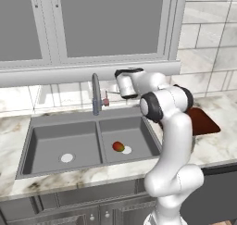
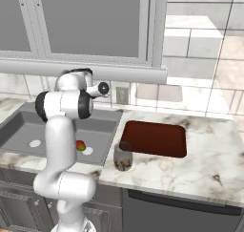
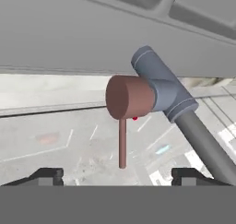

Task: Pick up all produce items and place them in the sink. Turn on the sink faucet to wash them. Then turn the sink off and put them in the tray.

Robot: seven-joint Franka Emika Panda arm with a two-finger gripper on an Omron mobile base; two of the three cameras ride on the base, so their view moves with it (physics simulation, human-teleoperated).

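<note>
Two basins make up the dark grey sink [image 1: 65,136], which takes the left and middle of the left base view, sunk in a pale marble counter [image 1: 14,127]. Each basin has a round pale drain on its floor. In the right basin lies one small red fruit [image 1: 118,146] with a green-yellow patch, touching the drain at about 9 o'clock of it (the fruit is well below the robot hand, not held by anything). The same fruit [image 2: 80,145] shows in the right base view, just right of the white arm.

Behind the divider between the basins stands the slim grey faucet [image 1: 96,94], upright, with its small red-tipped lever [image 1: 106,101] pointing toward 3 o'clock. Just beside this lever, at 3 o'clock of it, hangs the gripper [image 1: 116,86], apart from it.

In the hand view the red-brown lever cap [image 3: 130,97] is in the middle, with a thin rod going down toward 6 o'clock, and the fingertips [image 3: 46,176] stand spread wide at both bottom corners, pinching nothing.

Further right, past the arm, the dark red-brown tray [image 2: 155,138] lies flat on the counter. A glass jar [image 2: 123,158] stands at 7 o'clock of the tray, near its corner.
</note>
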